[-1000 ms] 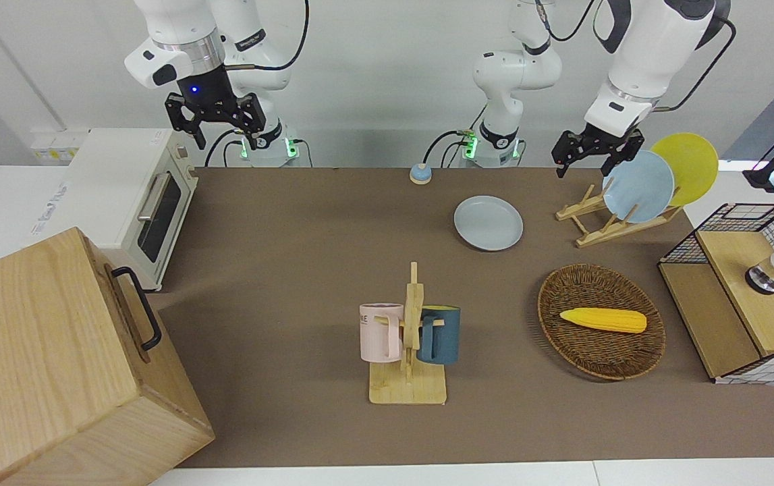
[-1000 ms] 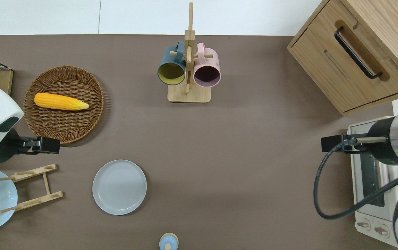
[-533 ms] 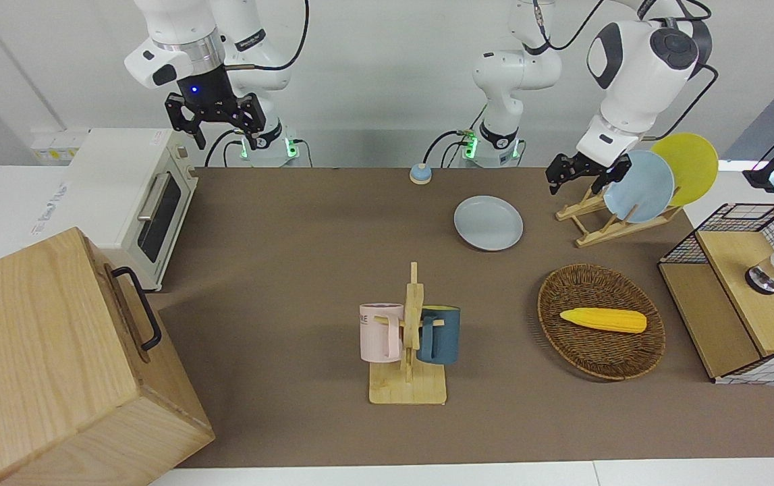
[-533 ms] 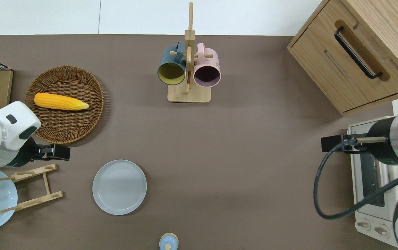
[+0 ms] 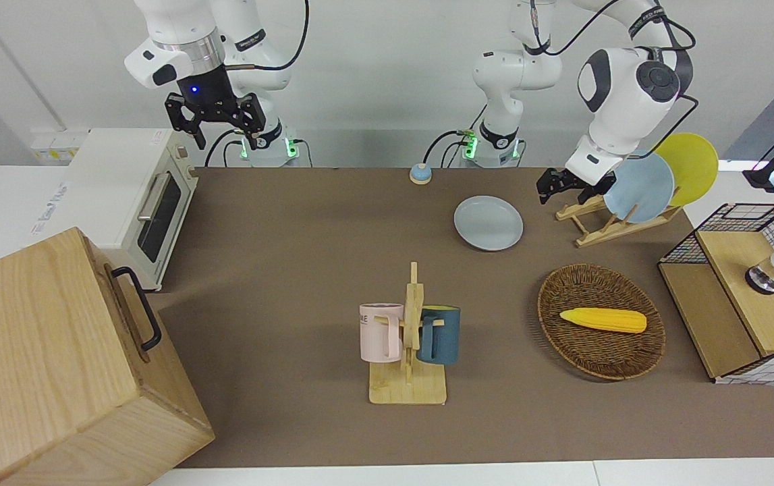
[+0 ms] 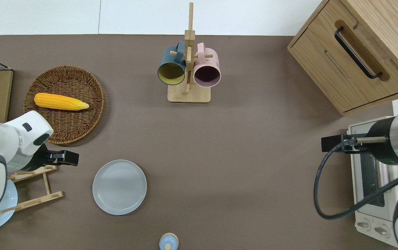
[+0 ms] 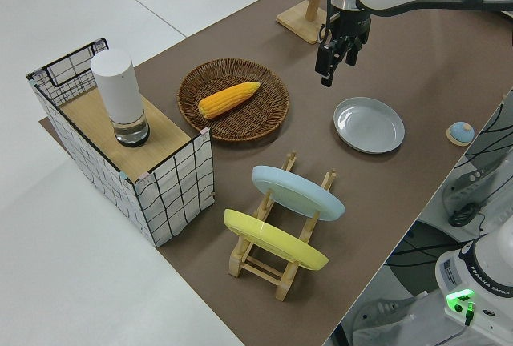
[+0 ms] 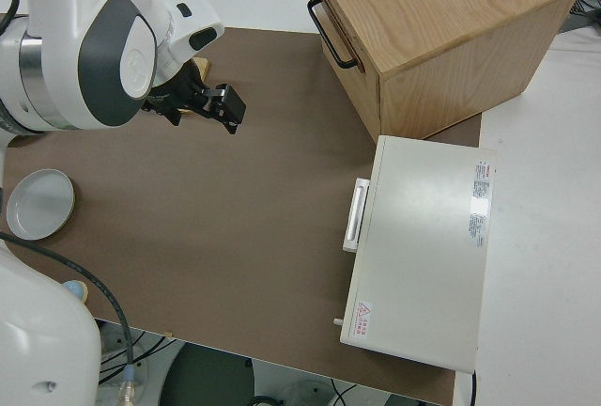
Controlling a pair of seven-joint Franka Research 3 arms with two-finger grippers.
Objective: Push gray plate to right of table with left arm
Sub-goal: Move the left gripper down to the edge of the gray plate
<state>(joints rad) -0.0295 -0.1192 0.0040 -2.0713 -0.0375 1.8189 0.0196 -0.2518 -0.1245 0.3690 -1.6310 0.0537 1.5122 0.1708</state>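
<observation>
Left gripper point(image 6: 67, 158) airborne between plate rack point(image 6: 34, 187) and wicker basket point(image 6: 64, 104), finger gap not discernible. Gray plate point(image 6: 119, 186) flat on table point(image 6: 240, 146), untouched. Advice: drop low beside rim on left arm's side — push steadily toward toaster oven point(image 6: 370, 173). Right arm parked

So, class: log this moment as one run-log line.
phase: approach | left claw: airborne, beside gray plate, no contact | right arm: parked

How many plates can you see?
3. The gray plate lies flat on the table. The sky-blue plate and the yellow plate stand in the wooden rack toward the left arm's end.
</observation>
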